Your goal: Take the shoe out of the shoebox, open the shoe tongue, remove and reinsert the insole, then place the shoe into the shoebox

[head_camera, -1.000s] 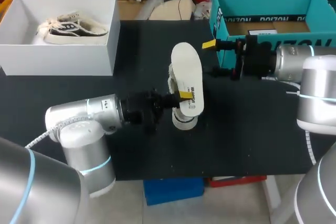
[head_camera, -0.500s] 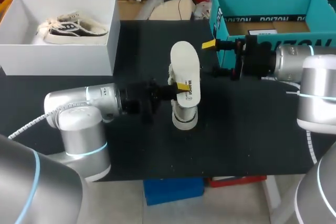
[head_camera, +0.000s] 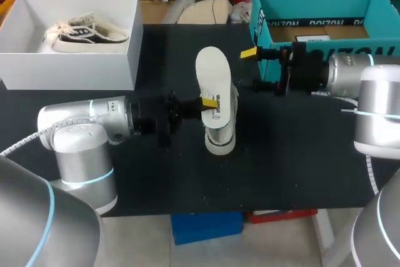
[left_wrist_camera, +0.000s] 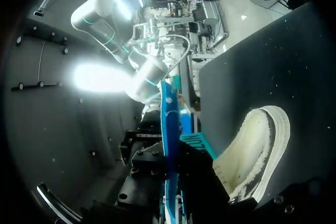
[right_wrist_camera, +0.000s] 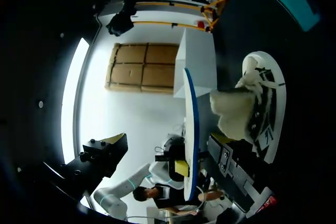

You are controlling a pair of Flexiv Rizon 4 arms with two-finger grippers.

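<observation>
A white insole [head_camera: 211, 76] stands tilted above the pale shoe [head_camera: 220, 139] at the middle of the black table. My left gripper [head_camera: 208, 102] is shut on the insole's side edge. In the left wrist view the insole [left_wrist_camera: 169, 145] shows edge-on with a blue underside between the gripper [left_wrist_camera: 170, 195] fingers, and the shoe [left_wrist_camera: 257, 156] lies beside it. My right gripper [head_camera: 255, 68] stands open to the right of the insole, holding nothing. In the right wrist view the insole [right_wrist_camera: 190, 129] and the shoe [right_wrist_camera: 260, 108] are ahead of that gripper [right_wrist_camera: 167, 145].
A white shoebox [head_camera: 69, 70] with a second, dark-sided shoe [head_camera: 87, 32] inside it sits at the back left. A teal shoebox [head_camera: 275, 26] stands at the back right, just behind my right gripper. The black table [head_camera: 294, 154] spreads in front.
My left arm has drawn back to the left, taking the insole with it; the insole has shifted left and stands more upright over the shoe. The right arm has not moved.
</observation>
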